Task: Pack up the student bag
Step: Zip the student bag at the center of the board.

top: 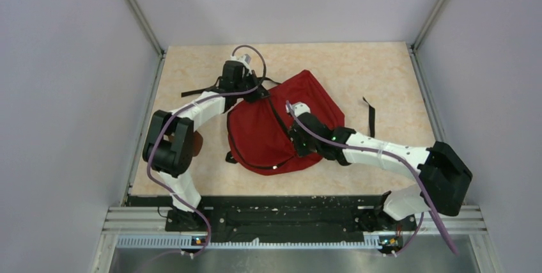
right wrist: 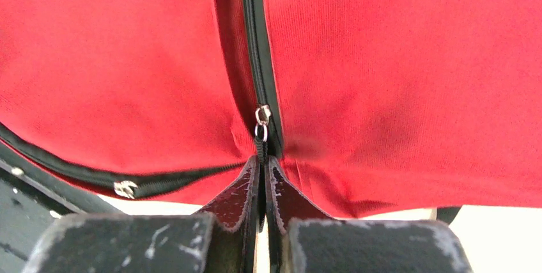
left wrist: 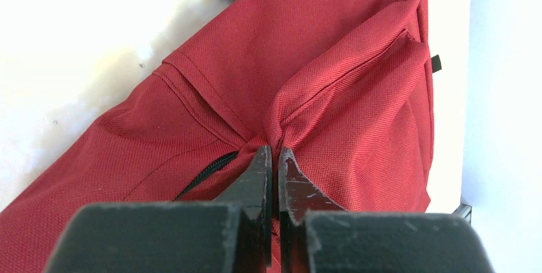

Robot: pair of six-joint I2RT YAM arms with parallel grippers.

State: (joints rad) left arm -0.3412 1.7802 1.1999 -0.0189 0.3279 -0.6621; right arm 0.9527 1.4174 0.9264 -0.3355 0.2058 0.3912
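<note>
**Two-arm hold on a soft backpack at its zipper**

The student bag (top: 255, 135) lies flat on the table (top: 383, 75), near the middle and a little toward the left arm. One black webbing strap (top: 369, 110) trails off on the right side. The left gripper (left wrist: 273, 150) has its fingers pressed together on a pinched ridge of red fabric at the bag's far left corner, just beside the end of a side zipper (left wrist: 211, 169). The right gripper (right wrist: 262, 158) has its fingers drawn narrow on the pull tab (right wrist: 261, 135), which hangs from the slider of the main zipper (right wrist: 255, 43). A second zipper (right wrist: 124, 188) runs off toward the lower left.

The woven cloth puckers and folds at both grips, so the bag is judged soft, limp and light, and unable to keep its own shape. A tug on the tab would probably drag the whole bag unless the other arm anchors the fabric. The best holds are likely seam ridges, zipper tabs and straps, since the broad flat panels give two fingers little to bite on. The small cord tab may slip out of a shallow pinch.
</note>
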